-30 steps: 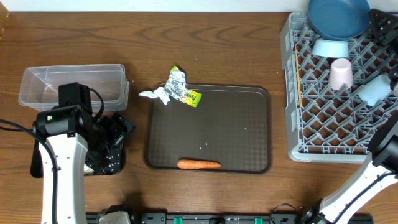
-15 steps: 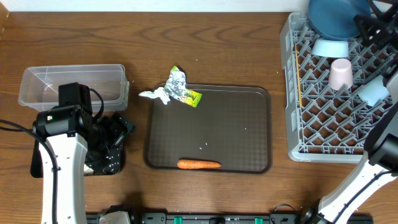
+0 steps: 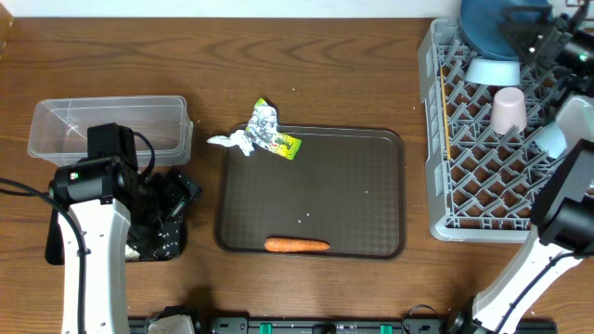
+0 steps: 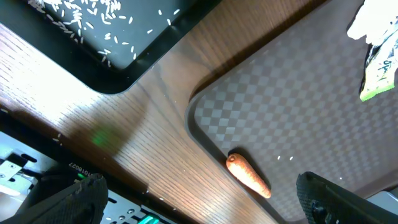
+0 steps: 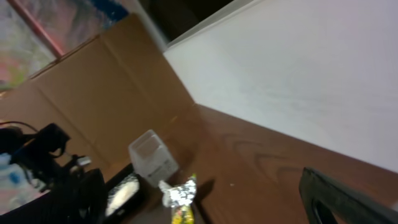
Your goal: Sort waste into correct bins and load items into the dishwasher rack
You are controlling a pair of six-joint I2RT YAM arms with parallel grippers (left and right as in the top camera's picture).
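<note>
Left claw (image 4: 198,185) released, fingers wide, nothing between (hangs over black tray (image 4: 155,46)). Rice (image 4: 74,15) beneath it in that tray. Carrot (image 4: 249,176) beyond claw on brown tray (image 4: 298,106), untouched. Right claw (image 5: 199,180) spread, empty, above rack (image 3: 483,176), beside dark-blue bowl (image 3: 501,23). Foil wrapper (image 3: 264,132) well apart from both claws.

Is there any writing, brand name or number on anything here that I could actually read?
Nothing reads clearly.
Yellow-green wrapper: it carries print, but too blurred to read.
Black bar, bottom left of the left wrist view: a row of digits, upside down, too small to be sure of.
</note>
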